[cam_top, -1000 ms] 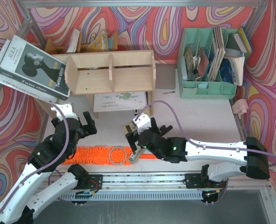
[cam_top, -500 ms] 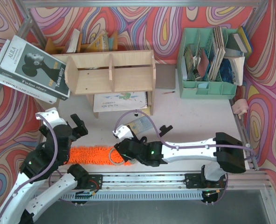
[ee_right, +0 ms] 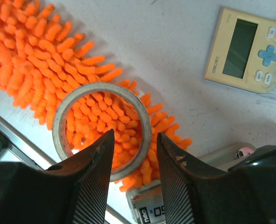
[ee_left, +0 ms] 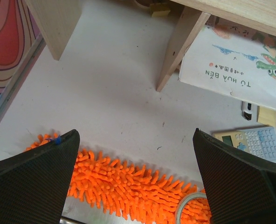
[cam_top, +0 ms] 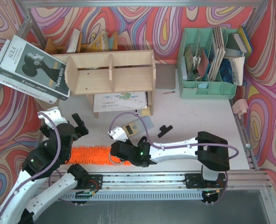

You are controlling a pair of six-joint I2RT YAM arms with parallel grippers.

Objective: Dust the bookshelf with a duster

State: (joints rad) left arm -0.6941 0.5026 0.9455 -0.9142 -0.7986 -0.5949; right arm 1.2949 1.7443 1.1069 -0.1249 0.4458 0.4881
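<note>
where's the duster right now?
Top view: the duster lies along the table's near edge, left of centre, in front of the bookshelf, with a ring resting on its right end.

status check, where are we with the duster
Left gripper open, above the duster, left end. Right gripper low, jaws narrow astride the rim of a ring, grip unclear. Duster flat, not lifted; ring lies on it.

Calculator (ee_right: 250, 51), tape ring (ee_right: 103, 87), picture book (ee_left: 231, 60) (crocodile cover).

Fluffy orange duster (cam_top: 89, 155) flat at the front; plywood bookshelf (cam_top: 110, 72) upright, well behind.
</note>
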